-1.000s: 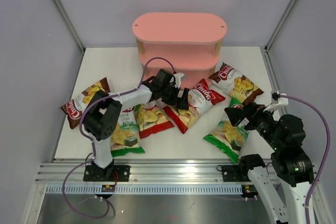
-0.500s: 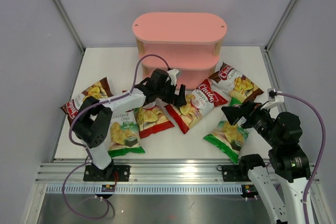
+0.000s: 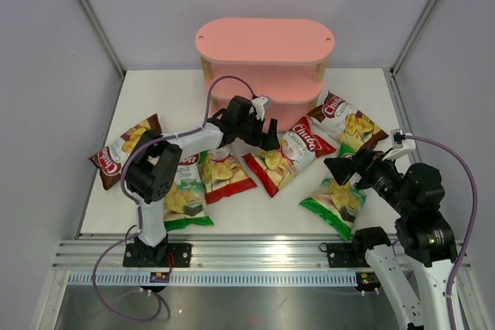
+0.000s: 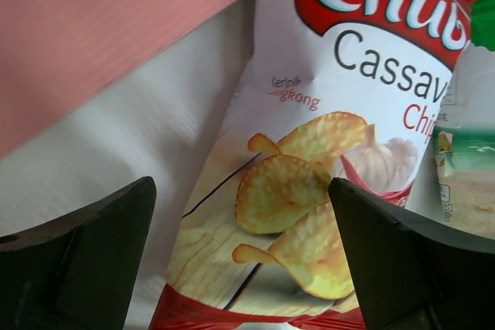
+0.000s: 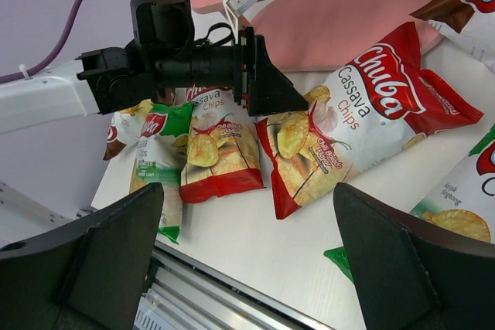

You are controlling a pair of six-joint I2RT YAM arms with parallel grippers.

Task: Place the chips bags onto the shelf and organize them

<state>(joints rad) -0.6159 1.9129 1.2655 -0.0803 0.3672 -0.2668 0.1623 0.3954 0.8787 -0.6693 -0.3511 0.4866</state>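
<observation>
Several chips bags lie flat on the white table in front of the pink shelf. My left gripper hangs open just over the lower end of a red bag, its fingers straddling the pictured chips on the red bag without touching it. The shelf's bottom board is close on the left in that view. My right gripper is open and empty, raised above a green bag. From the right wrist, the red bag and the left arm show ahead of the right gripper.
A second red bag and a green bag lie left of centre. One brown bag sits at the far left, another brown bag by the shelf's right end. The left arm's purple cable loops in front of the shelf.
The left gripper has shifted a little back toward the shelf over the red bag. The right gripper has drifted slightly left. Both stay open.
</observation>
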